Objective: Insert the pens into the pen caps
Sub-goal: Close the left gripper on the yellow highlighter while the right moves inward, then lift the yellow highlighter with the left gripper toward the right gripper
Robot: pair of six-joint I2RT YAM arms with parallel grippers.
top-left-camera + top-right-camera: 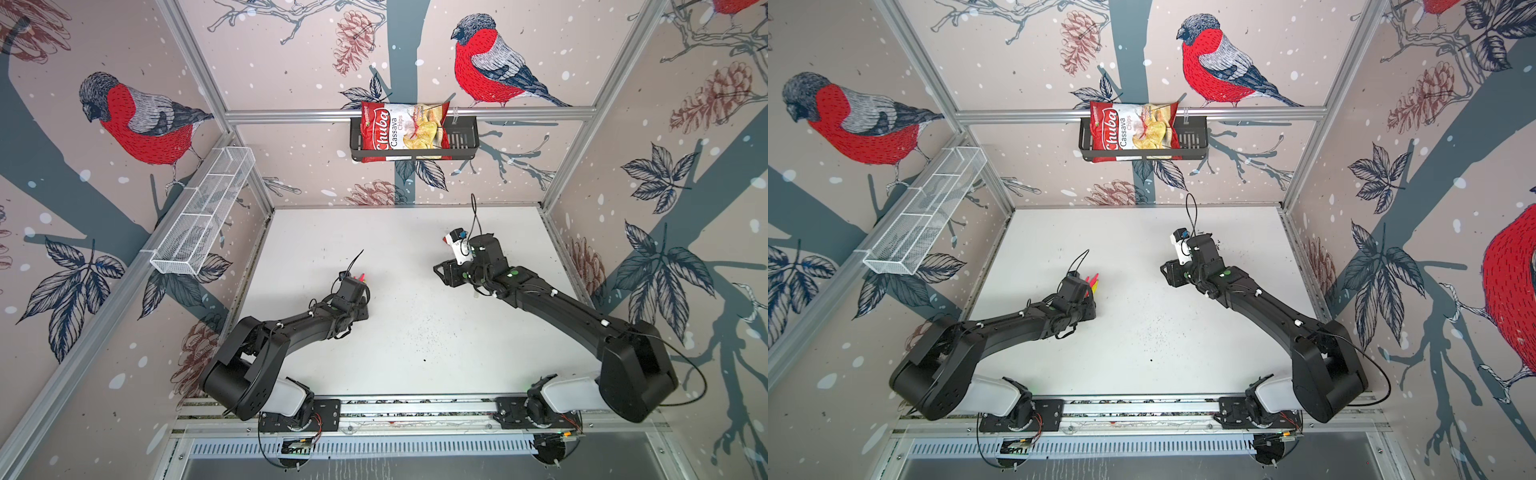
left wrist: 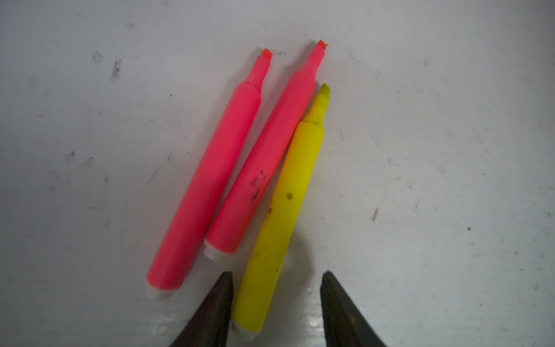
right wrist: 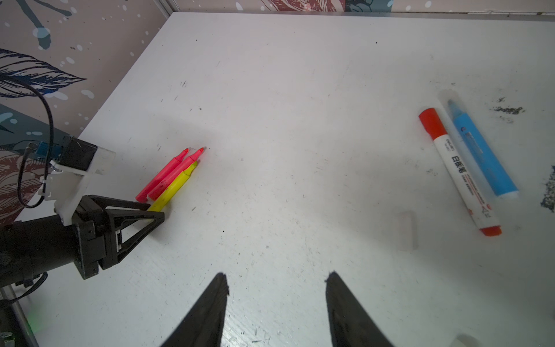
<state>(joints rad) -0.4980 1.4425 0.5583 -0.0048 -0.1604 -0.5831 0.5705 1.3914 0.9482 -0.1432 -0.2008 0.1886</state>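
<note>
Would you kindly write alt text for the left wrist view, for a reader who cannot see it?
Three uncapped marker pens lie side by side on a scuffed white table: outer pink pen, middle pink pen, yellow pen. The left gripper straddles the yellow pen's rear end, jaws open.

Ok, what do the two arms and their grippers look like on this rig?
The left arm and right arm are matte black with whitish base housings, thin black cables. The left gripper and right gripper have dark, tapering, pointed jaws; a white bracket carries each wrist camera.
</note>
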